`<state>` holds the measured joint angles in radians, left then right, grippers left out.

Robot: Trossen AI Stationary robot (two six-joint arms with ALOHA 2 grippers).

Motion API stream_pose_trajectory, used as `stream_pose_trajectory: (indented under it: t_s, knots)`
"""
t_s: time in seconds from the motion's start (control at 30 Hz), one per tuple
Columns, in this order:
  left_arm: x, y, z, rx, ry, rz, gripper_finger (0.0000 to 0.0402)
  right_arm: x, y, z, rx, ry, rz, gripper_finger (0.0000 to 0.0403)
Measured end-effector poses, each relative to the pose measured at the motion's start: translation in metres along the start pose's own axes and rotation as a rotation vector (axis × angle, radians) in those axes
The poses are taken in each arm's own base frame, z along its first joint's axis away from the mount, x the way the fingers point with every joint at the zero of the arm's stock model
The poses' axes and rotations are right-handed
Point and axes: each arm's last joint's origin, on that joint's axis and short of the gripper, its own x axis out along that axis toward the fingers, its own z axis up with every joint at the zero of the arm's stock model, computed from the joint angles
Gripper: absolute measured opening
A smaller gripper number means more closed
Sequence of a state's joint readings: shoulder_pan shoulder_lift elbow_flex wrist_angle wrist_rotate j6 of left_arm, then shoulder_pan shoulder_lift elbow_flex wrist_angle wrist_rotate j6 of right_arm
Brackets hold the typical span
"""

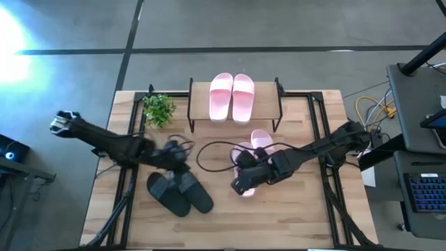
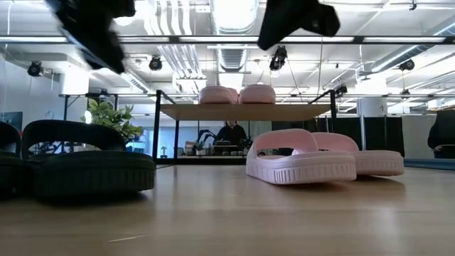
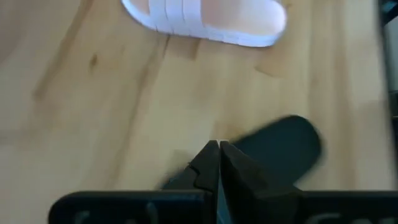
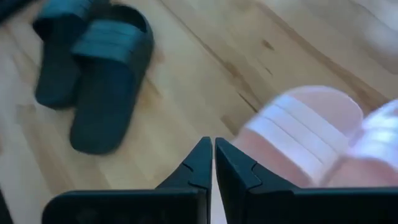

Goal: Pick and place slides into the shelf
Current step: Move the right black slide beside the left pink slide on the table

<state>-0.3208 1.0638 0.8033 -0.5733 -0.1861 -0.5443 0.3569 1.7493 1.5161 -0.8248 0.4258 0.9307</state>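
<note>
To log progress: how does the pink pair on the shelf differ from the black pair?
The pink pair is light pink and lies on the shelf top; the black pair is dark and lies on the table, near the left gripper. Both are paired, strap up.

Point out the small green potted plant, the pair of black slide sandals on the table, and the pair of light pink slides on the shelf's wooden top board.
Small green potted plant (image 1: 159, 109), high view, leafy centre.
Black slide sandals (image 1: 178, 193), high view, strap area.
Light pink slides on the shelf (image 1: 232, 97), high view, where the two meet.
</note>
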Motion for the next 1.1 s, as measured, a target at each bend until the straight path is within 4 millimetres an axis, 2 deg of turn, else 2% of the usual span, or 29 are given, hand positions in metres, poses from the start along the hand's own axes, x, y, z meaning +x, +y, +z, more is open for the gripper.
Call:
stream_pose_trajectory:
  t_s: [0.1,0.23,0.4,0.57,0.73,0.87,1.0,1.1]
  knots:
    - [-0.018,-0.005,-0.021,-0.091,-0.027,-0.026,0.0000,0.004,-0.002,0.005,0.001,0.006,0.011,0.0013]
    - [-0.033,-0.014,-0.038,-0.186,-0.016,-0.111,0.0000,0.012,-0.003,0.009,0.007,0.043,0.046,0.0013]
    - [-0.041,-0.031,-0.057,-0.125,0.095,-0.194,0.0000,0.025,0.010,0.008,-0.026,0.064,0.161,0.0013]
    - [-0.041,-0.043,-0.073,-0.020,0.159,-0.216,0.0000,0.042,0.032,-0.001,-0.123,0.026,0.256,0.0013]
    - [-0.040,-0.056,-0.087,0.084,0.197,-0.232,0.0000,0.041,0.053,-0.009,-0.269,-0.029,0.259,0.0013]
    - [-0.037,-0.066,-0.098,0.145,0.235,-0.234,0.0000,0.044,0.072,-0.011,-0.475,-0.084,0.255,0.0013]
    - [-0.033,-0.073,-0.109,0.195,0.270,-0.221,0.0000,0.066,0.091,-0.005,-0.653,-0.114,0.251,0.0013]
    - [-0.031,-0.077,-0.116,0.217,0.292,-0.211,0.0000,0.091,0.098,0.004,-0.687,-0.097,0.217,0.0013]
